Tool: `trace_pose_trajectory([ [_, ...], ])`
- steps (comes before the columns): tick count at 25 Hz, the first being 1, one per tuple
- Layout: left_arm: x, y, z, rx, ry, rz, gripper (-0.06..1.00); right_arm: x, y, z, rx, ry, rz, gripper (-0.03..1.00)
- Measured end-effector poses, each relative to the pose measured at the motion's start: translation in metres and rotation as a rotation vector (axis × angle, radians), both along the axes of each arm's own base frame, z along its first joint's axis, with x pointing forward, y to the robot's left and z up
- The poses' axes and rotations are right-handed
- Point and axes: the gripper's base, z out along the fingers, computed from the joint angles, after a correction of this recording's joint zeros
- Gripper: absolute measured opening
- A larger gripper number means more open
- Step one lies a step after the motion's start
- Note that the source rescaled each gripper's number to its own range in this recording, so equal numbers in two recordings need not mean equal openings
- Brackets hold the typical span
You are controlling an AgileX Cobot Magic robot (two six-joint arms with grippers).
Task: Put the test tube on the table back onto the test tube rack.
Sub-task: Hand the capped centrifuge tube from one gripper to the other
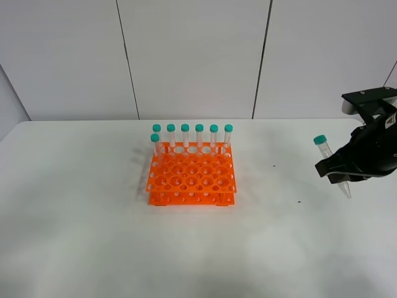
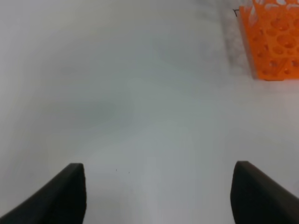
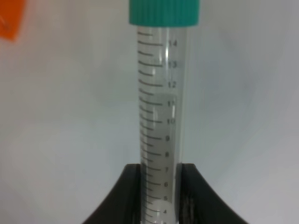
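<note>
Currently held: test tube (image 3: 161, 107) pinched by the right gripper (image 1: 335, 169), jaws pressed onto the lower half of the clear body, around the middle graduation marks
Tube pose: tilted in the high view, teal cap (image 1: 320, 139) up and leaning toward the rack side, conical tip (image 1: 346, 191) poking out below the gripper
Why this grip: my read is that a low hold with the tip left free lets the tip enter a hole first, and the cap end stays clear of the jaws
Tube vs right gripper: sits between the two jaws, touching both; cap well above them, tip just below
Tube vs counter: looks lifted off the counter (image 1: 74, 217), though tip clearance is hard to judge from the high view
Rack position: orange test tube rack (image 1: 191, 177) stands mid-counter, well apart from the held tube, off toward the left arm's side
Racked tubes: racked tubes (image 1: 199, 133) stand upright along the back row, one more in the next row at the end; the nearer holes are unfilled, so likely targets
Left gripper: left gripper (image 2: 159, 191) spread wide, nothing between its jaws, over bare counter with a rack corner at the edge of its view; probably parked out of the way
Step judged: carry across to the rack not yet done; tube needs uprighting before the tip goes into a hole
</note>
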Motion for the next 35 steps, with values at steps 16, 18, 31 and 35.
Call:
trace_pose_trajectory([
  [16, 0.000, 0.000, 0.000, 0.000, 0.000, 0.000, 0.94, 0.007, 0.097, -0.009, 0.259, -0.144, 0.527, 0.01],
  [18, 0.000, 0.000, 0.000, 0.000, 0.000, 0.000, 0.94, 0.003, 0.110, -0.016, 0.252, -0.126, 0.605, 0.01],
  [31, 0.000, 0.000, 0.000, 0.000, 0.000, 0.000, 0.94, -0.004, 0.137, -0.017, 0.382, -0.185, 0.791, 0.01],
  [35, 0.000, 0.000, 0.000, 0.004, -0.001, 0.003, 0.94, -0.004, 0.138, -0.017, 0.383, -0.187, 0.791, 0.01],
])
